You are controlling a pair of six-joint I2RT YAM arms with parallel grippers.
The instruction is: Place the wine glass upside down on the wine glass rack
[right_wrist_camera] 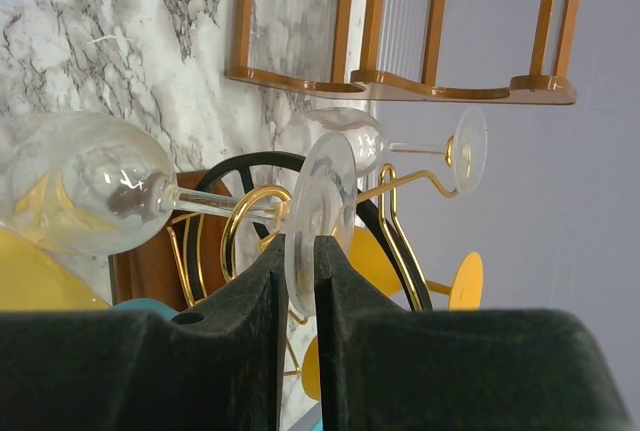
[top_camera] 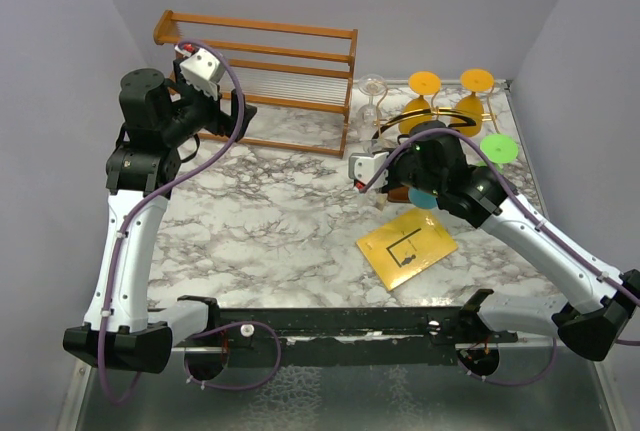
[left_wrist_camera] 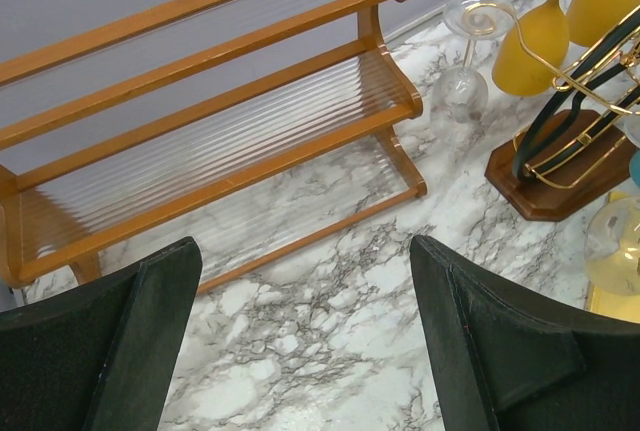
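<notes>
At the rack, your right gripper pinches the glass by its foot; yellow glasses and a spare glass crowd it; left gripper gapes wide.

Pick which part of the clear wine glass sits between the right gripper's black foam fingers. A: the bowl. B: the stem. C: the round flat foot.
C: in the right wrist view the round foot of the clear wine glass dips into the narrow gap of the right gripper, with the bowl and stem off to one side.
</notes>
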